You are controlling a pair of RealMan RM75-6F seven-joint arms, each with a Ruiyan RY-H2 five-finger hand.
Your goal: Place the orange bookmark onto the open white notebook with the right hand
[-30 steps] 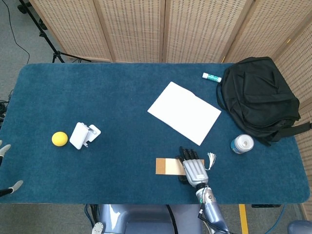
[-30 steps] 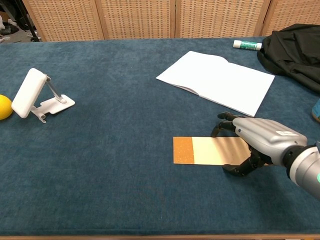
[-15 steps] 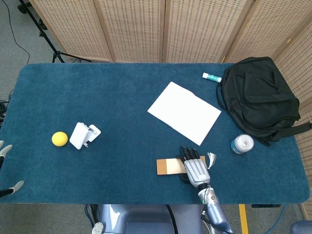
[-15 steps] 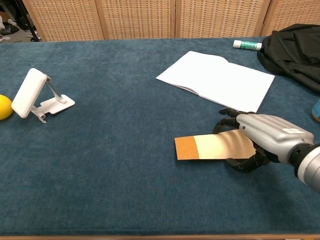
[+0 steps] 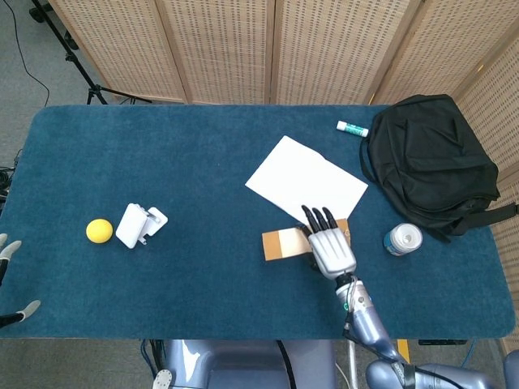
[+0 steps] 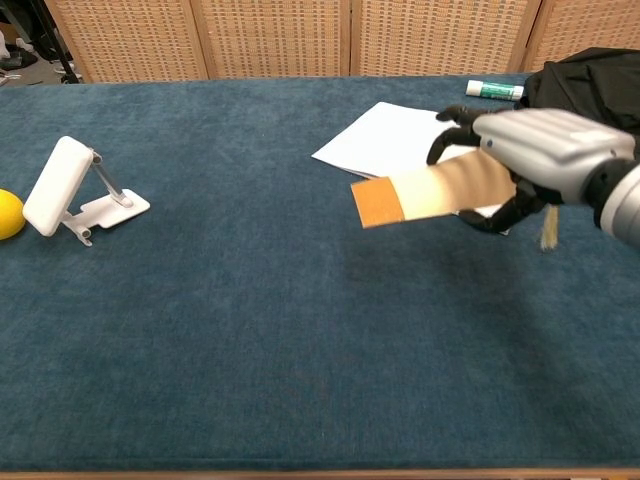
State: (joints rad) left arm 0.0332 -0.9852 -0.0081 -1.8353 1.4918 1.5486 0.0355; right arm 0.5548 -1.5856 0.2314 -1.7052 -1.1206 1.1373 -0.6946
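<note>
My right hand holds the orange bookmark in the air, well off the table. The bookmark is a flat card, orange at its left end and pale tan toward the hand, with a whitish tassel hanging under the hand. In the head view it hovers just in front of the near edge of the open white notebook. My left hand shows only as fingertips at the left frame edge in the head view, away from the table's objects.
A black backpack lies at the right, with a can before it and a glue stick behind the notebook. A white phone stand and a yellow ball sit on the left of the blue table.
My right hand has lifted the bookmark off the table and carried it up and toward the notebook. Nothing else has moved.
</note>
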